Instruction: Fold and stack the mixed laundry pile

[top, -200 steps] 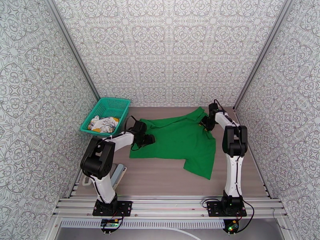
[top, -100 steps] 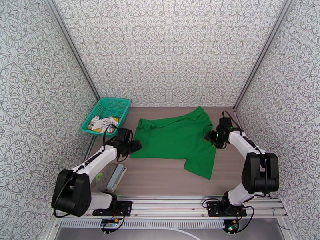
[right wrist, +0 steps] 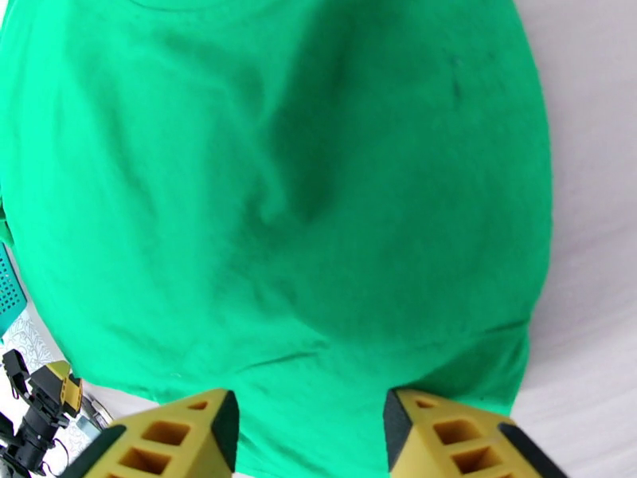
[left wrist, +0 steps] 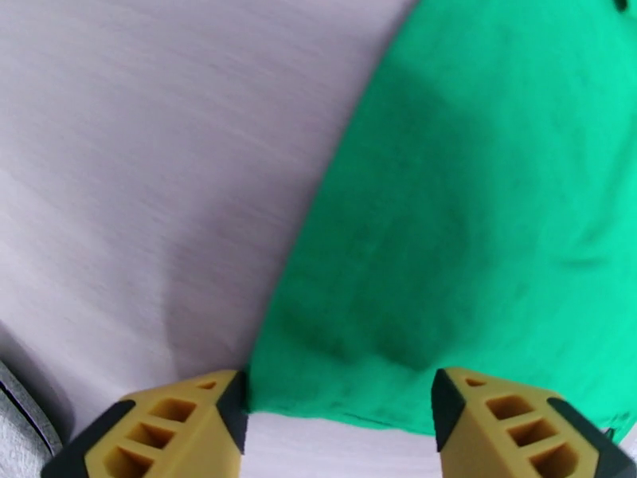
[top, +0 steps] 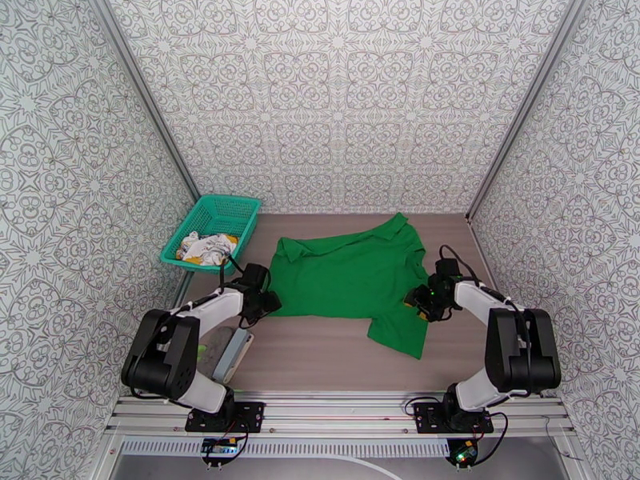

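The bright green shirt (top: 352,278) lies spread flat on the table, one sleeve trailing toward the near right. My left gripper (top: 268,302) sits low at the shirt's near-left corner. In the left wrist view its yellow fingers (left wrist: 183,428) stand apart, and the gripper (left wrist: 338,416) straddles the corner of the green cloth (left wrist: 478,193). My right gripper (top: 420,302) is at the shirt's right edge by the sleeve. In the right wrist view this gripper (right wrist: 306,432) is open over the green fabric (right wrist: 279,193). The white printed garment (top: 206,248) lies bunched in the basket.
The teal mesh basket (top: 214,211) stands at the back left against the patterned wall. A grey flat object (top: 228,350) lies beside the left arm's base. Bare table (top: 320,354) runs along the near side, ending at the aluminium rail (top: 344,410).
Both arms pulled back toward the near side. The left gripper went from the shirt's left part to its near-left corner; the right went from the collar side to the right sleeve. The shirt lies as before.
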Motion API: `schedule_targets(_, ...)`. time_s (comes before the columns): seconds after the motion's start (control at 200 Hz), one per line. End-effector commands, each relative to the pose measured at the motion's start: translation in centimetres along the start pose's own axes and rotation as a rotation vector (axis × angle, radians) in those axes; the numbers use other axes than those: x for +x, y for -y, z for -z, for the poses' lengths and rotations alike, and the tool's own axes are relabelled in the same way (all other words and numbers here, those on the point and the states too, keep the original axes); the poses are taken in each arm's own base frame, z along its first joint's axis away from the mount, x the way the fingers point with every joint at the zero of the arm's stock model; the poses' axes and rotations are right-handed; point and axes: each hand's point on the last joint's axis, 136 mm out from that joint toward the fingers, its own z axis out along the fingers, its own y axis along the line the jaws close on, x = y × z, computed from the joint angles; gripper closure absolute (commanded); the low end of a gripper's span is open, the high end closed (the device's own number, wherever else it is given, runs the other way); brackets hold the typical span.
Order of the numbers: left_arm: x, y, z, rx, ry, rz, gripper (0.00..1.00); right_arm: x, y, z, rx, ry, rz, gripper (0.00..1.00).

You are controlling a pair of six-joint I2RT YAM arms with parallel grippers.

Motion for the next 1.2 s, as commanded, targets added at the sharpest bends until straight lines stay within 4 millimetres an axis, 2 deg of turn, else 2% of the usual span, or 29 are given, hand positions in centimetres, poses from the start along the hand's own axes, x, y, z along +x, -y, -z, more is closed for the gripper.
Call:
schedule_targets(0.0,-0.4,0.9,-1.4,0.023,-0.003,-0.002,0.39,-0.1,0.5,-0.4,0.011,-0.001,-0.018,0.44)
schedule_targets(0.115,-0.1,1.0,-1.4,0.024,-0.004,-0.008,0.5,0.0,1.0,0.1,0.042,0.007,-0.02,0.44)
schedule_targets(0.23,-0.3,1.3,-1.0,0.036,0.013,-0.012,0.67,-0.2,1.4,1.2,0.09,0.032,-0.012,0.43)
schedule_targets(0.425,-0.7,2.2,-0.5,0.059,0.035,-0.038,0.88,-0.4,3.7,2.6,0.223,0.074,-0.005,0.42)
schedule_targets(0.56,-1.1,2.9,-0.3,0.078,0.055,-0.048,1.0,0.0,4.4,2.3,0.233,0.062,-0.015,0.42)
schedule_targets(0.96,-2.5,4.3,2.3,0.142,0.138,-0.069,1.0,0.5,4.9,-1.0,0.231,-0.008,-0.025,0.58)
schedule_targets(1.095,-2.8,4.6,3.2,0.161,0.16,-0.073,1.0,0.5,5.4,-2.0,0.237,-0.018,-0.032,0.72)
schedule_targets(1.195,-3.1,4.8,4.0,0.172,0.184,-0.085,1.0,0.0,4.5,-1.5,0.204,0.004,-0.018,0.84)
